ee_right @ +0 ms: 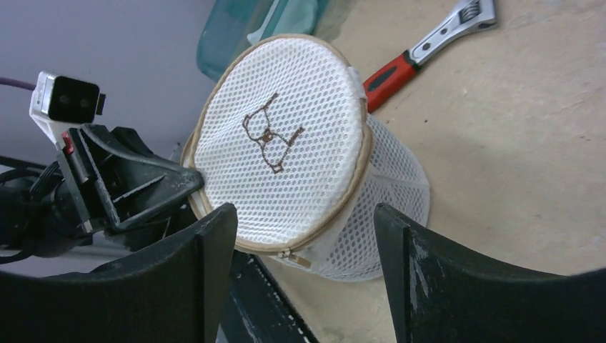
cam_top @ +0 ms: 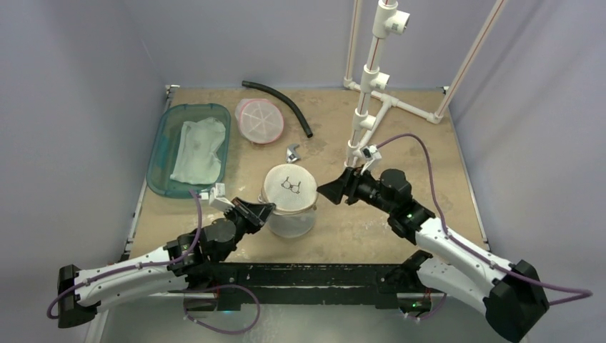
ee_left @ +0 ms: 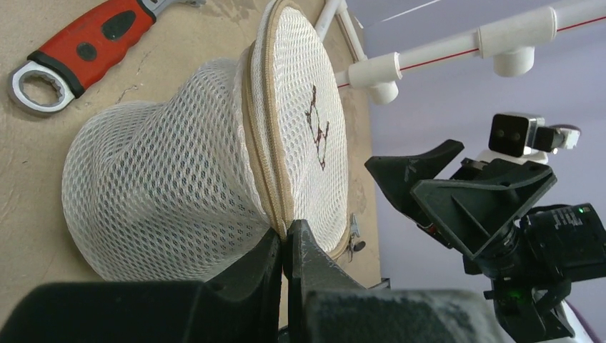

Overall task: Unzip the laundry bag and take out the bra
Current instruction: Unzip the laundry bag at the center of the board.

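The laundry bag [cam_top: 289, 204] is a white mesh cylinder with a tan zipper seam round its lid and a brown bra drawing on top. It stands at the table's near middle. My left gripper [cam_top: 266, 209] is shut on the bag's zipper seam [ee_left: 275, 193] at its left rim. The zipper pull [ee_right: 296, 259] hangs at the lid's right edge, and the zipper looks closed. My right gripper [ee_right: 304, 214] stands open just right of the bag, with the pull between and beyond its fingers, touching nothing. The bra is hidden.
A teal tray [cam_top: 161, 139] holding a white cloth lies at the back left. A pink-rimmed round container [cam_top: 259, 120], a black hose [cam_top: 282, 103] and a red-handled wrench [ee_left: 78, 50] lie behind the bag. A white pipe frame [cam_top: 371, 86] rises at the back right.
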Available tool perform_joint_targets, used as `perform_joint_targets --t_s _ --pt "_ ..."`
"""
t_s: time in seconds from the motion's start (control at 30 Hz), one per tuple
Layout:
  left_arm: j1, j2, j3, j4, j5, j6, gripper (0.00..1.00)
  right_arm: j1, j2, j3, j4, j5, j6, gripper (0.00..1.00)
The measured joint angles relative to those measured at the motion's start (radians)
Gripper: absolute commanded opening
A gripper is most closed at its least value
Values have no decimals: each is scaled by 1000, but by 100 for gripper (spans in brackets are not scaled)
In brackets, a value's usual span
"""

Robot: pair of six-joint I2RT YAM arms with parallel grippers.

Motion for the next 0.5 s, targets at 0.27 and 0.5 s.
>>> perform_joint_targets --t_s 0.27,0.5 --pt "0 -3 -3 18 44 59 0 -8 172 1 104 -108 49 64" --pt "0 -21 -30 38 62 69 0 -11 229 1 127 -118 50 55"
